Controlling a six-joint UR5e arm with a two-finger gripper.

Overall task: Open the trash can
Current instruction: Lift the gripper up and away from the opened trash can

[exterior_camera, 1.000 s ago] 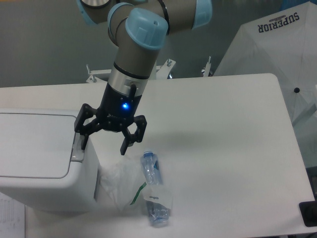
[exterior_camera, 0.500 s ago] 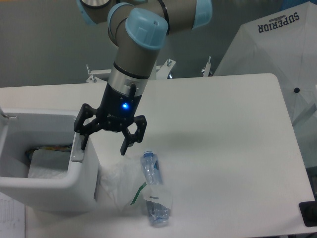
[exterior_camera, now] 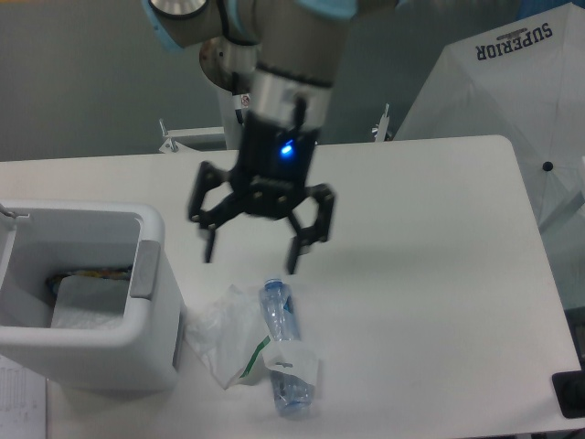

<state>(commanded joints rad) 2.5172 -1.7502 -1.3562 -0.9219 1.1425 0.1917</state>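
A white table (exterior_camera: 430, 274) stands before a grey wall. Above its middle hangs the gripper (exterior_camera: 249, 259), jaws spread wide, gripping nothing and touching nothing. The arm reaches down from the far side, wrist tilted, a blue light lit on it. At the near left stands the trash can (exterior_camera: 110, 352), open at the top, its grey push tab (exterior_camera: 143, 270) facing right. Right of it lie a clear bottle (exterior_camera: 285, 347) and a thin plastic bag (exterior_camera: 219, 334).

Smooth, faintly glossy white plastic on the trash can (exterior_camera: 110, 352), with a matt grey tab (exterior_camera: 144, 270). Clear, shiny plastic bottle (exterior_camera: 281, 343) at 6 o'clock, over a thin crinkled bag (exterior_camera: 219, 338). Matt black gripper (exterior_camera: 249, 257); smooth matt white table (exterior_camera: 430, 274).
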